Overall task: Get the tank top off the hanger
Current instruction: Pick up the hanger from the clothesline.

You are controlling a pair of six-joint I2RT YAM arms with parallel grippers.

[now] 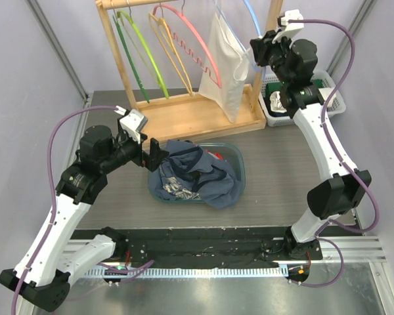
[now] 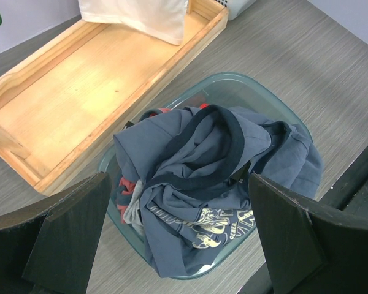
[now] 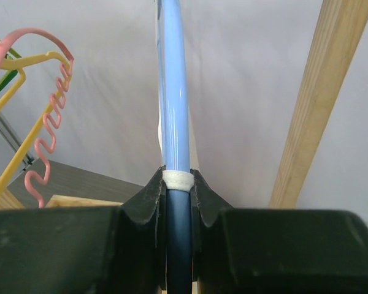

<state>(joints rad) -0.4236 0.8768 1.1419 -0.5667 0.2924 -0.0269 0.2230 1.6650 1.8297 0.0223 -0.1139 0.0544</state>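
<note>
A white tank top (image 1: 226, 65) hangs from a light blue hanger (image 1: 251, 16) at the right end of the wooden rack. My right gripper (image 1: 261, 51) is raised beside it, shut on the hanger's blue arm. In the right wrist view the blue hanger (image 3: 173, 92) runs straight up between the fingers, and a white strap (image 3: 178, 179) wraps the bar right at the right gripper (image 3: 178, 187). My left gripper (image 1: 154, 154) stands open over a basin of clothes. In its wrist view the left gripper (image 2: 178, 239) holds nothing, and the tank top's hem (image 2: 141, 15) shows at the top.
Green (image 1: 141, 52), yellow (image 1: 167, 46) and pink (image 1: 197, 39) hangers hang on the wooden rack (image 1: 184, 118), which has a tray base. A teal basin (image 1: 240, 161) holds a blue shirt (image 2: 202, 171) and other clothes. A white basket (image 1: 328, 105) stands at the back right.
</note>
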